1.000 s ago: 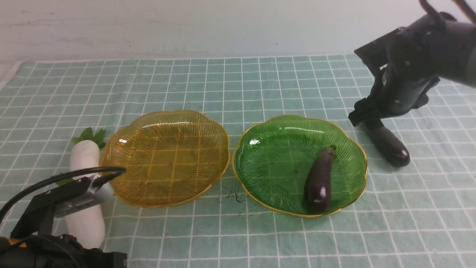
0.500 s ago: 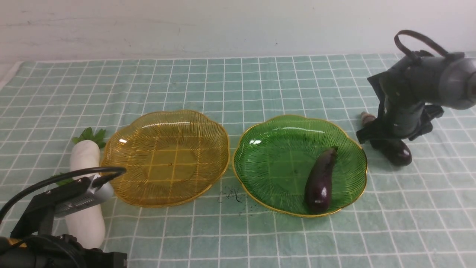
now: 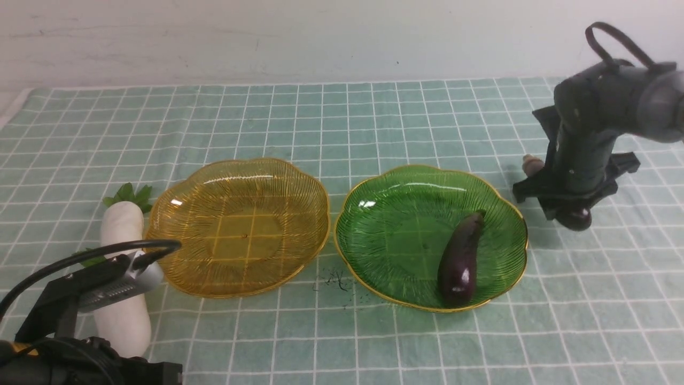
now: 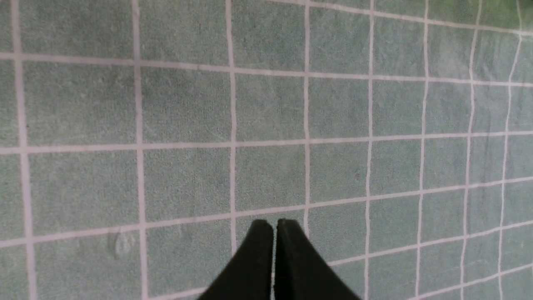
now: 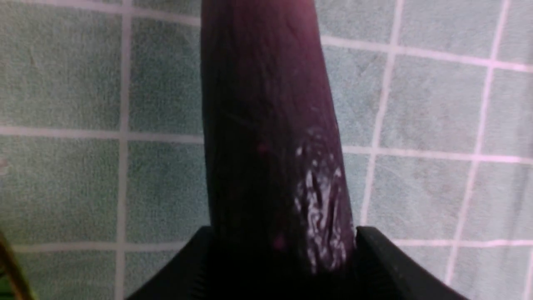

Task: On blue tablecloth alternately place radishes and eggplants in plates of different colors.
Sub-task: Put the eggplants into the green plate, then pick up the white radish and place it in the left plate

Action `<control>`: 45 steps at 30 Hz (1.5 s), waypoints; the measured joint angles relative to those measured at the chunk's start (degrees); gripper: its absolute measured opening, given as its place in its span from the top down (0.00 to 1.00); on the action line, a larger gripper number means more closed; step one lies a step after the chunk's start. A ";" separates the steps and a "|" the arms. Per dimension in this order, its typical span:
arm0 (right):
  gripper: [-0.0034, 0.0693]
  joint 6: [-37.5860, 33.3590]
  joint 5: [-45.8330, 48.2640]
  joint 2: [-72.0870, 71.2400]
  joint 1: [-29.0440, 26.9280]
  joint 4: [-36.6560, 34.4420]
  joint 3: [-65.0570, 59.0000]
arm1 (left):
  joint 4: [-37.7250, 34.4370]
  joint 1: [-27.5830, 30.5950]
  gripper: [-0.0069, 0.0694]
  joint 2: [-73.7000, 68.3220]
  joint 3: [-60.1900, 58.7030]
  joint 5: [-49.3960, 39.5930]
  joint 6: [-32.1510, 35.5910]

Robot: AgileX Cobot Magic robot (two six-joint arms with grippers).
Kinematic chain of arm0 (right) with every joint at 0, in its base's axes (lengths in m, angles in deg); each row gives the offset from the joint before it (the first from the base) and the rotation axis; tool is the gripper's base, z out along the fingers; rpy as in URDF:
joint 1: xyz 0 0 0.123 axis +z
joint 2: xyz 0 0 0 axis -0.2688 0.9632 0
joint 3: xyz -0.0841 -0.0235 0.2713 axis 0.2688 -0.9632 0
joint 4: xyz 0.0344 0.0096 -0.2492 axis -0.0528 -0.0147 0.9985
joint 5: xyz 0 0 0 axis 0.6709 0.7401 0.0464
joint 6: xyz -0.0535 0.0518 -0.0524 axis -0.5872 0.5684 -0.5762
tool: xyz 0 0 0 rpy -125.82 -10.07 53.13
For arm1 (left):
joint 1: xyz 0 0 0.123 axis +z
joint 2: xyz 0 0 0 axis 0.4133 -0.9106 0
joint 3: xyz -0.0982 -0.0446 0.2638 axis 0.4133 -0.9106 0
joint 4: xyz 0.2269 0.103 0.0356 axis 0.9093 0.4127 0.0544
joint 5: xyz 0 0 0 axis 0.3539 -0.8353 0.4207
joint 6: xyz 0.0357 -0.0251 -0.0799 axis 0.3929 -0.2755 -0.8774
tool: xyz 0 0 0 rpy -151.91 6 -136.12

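Observation:
On the blue tablecloth (image 3: 320, 117) stand an empty amber plate (image 3: 240, 224) and a green plate (image 3: 395, 230) holding one eggplant (image 3: 459, 256). The second eggplant (image 3: 577, 219) is right of the green plate, low at the cloth. My right gripper (image 3: 569, 211) is down over it. In the right wrist view the gripper (image 5: 281, 233) has a finger pressed on each side of this eggplant (image 5: 266, 125). Two white radishes (image 3: 122, 224) (image 3: 125, 321) lie left of the amber plate, partly hidden by my left arm. My left gripper (image 4: 275, 223) is shut and empty over bare cloth.
My left arm's wrist and cable (image 3: 107, 278) sit at the front left corner over the radishes. A small dark smudge (image 3: 334, 280) marks the cloth between the plates. A pale wall (image 3: 320, 37) runs behind the cloth's far edge.
My right gripper has come down and a little to the right onto the eggplant beside the green plate, and its fingers now grip it. The left arm has not moved.

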 joint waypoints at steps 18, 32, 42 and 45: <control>0.44 -16.37 9.75 -5.33 5.70 -35.88 5.78 | 0.02 0.00 0.91 -0.22 0.00 0.00 0.00; 0.25 -8.17 9.31 0.97 9.28 -35.23 5.78 | 0.59 0.00 0.84 -0.22 0.00 -0.05 0.00; 0.17 -10.84 9.11 -13.17 11.48 -35.78 -0.26 | 2.87 0.00 0.64 -0.22 0.00 -0.10 -0.39; 0.17 -12.17 9.19 -18.59 11.66 -35.51 -3.81 | 2.93 0.00 0.58 -0.22 0.00 0.27 -0.51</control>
